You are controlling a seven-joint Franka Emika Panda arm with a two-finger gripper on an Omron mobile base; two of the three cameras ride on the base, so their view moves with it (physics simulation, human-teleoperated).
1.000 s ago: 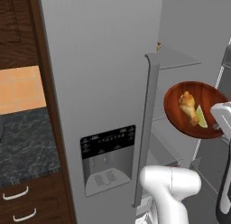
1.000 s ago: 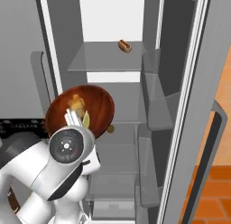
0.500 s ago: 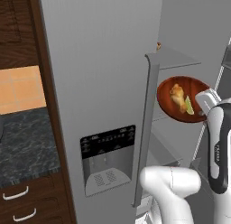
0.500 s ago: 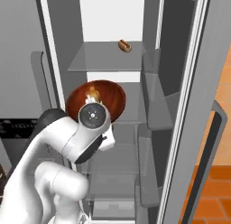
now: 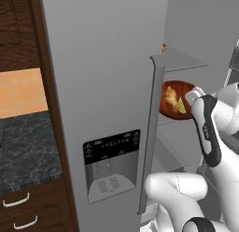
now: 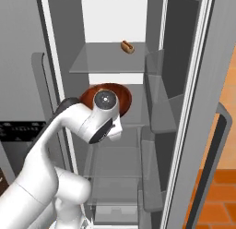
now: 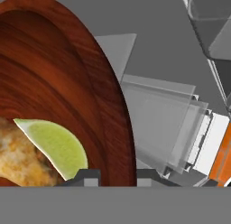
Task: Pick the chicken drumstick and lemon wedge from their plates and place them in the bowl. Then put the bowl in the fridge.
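My tool is clamped on the rim of the bowl, one dark fingertip inside the wall and the other outside it. The hand view shows the glossy reddish-brown wall of the bowl running up and over to the left, with the lemon wedge lying against the chicken drumstick at the bottom of it. To the right of the bowl's edge the hand view looks past clear shelf panels and door bins toward an orange strip of floor.

From the left base view, the bowl sits just beyond the long vertical handle of the closed fridge door, held in the open compartment beneath a grey shelf. The drumstick and the wedge show inside it. My white forearm crosses just to its right, leaving little room on that side.

The right base view looks straight into the open compartment. There the bowl is mostly hidden behind my wrist, its rim showing just below the upper shelf, between the left wall and the door bins on the right. A small brown food item rests at the back of that upper shelf, well apart from the bowl. Lower shelves and a drawer lie open beneath my arm. The open door stands at the right, with orange floor beyond it.
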